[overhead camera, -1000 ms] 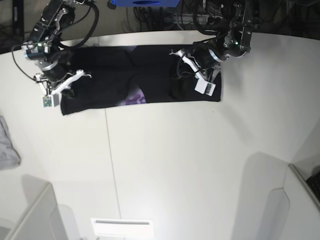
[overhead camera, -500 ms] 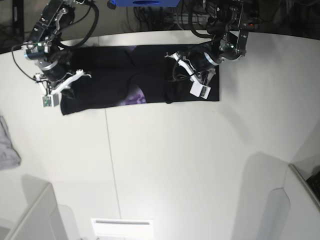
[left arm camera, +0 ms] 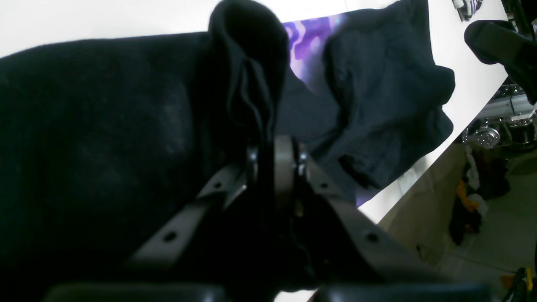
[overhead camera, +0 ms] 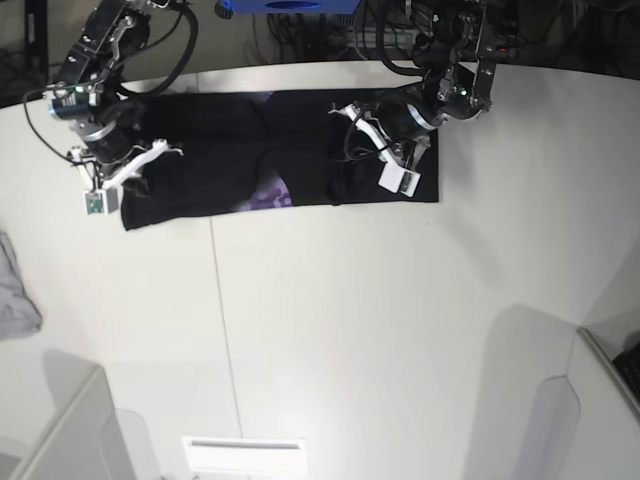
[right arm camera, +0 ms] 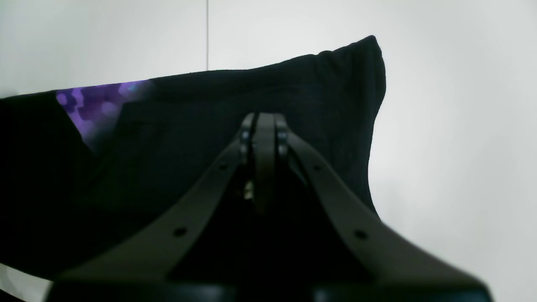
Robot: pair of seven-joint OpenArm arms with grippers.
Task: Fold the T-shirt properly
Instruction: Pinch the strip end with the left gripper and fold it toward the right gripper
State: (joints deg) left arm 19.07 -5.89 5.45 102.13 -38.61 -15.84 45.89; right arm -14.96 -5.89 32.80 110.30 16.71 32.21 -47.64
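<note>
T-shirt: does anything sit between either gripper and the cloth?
Nothing visible does. The left gripper is shut on a raised fold of the T-shirt, and the right gripper is shut right at its cloth.

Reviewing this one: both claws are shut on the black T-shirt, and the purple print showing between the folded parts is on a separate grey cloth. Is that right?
Not quite. The purple honeycomb print belongs to the black T-shirt itself; the left wrist view shows it continuous with the black fabric. The grey cloth lies apart at the table's edge. Left claw and right claw are shut on the shirt.
</note>
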